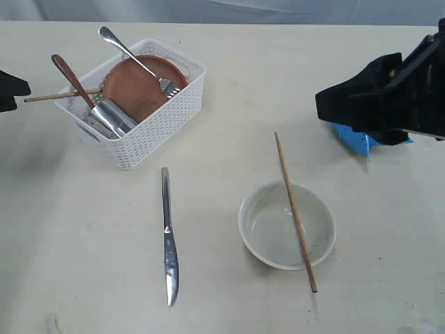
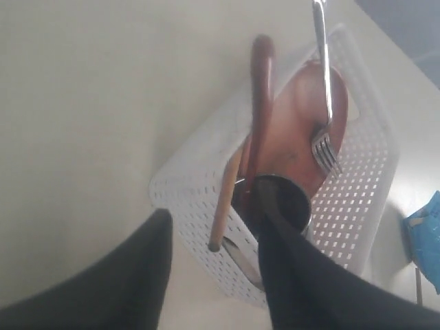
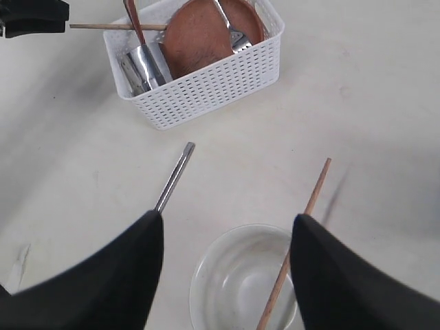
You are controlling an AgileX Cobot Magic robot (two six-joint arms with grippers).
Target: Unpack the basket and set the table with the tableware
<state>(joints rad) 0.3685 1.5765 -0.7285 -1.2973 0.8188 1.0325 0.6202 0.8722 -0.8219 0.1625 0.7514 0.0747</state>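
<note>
Left side: the left gripper (image 2: 213, 206) has its jaws apart, lined up on the free end of a chopstick (image 1: 59, 95) that juts from the basket (image 1: 163, 125). I judge this a set-up for a pull, with no clamp made.

The basket sits toward the far left corner of the table (image 1: 69, 243) and holds the plate (image 1: 139, 87), fork (image 1: 135, 52), spoon (image 1: 69, 73) and cup (image 1: 111, 115).

Toward the near edge lie the knife (image 1: 169, 243) and the bowl (image 1: 271, 236), with a second chopstick (image 1: 295, 212) across its rim.

The right gripper (image 3: 227, 218) hangs well to the right of the bowl, jaws apart and empty.
</note>
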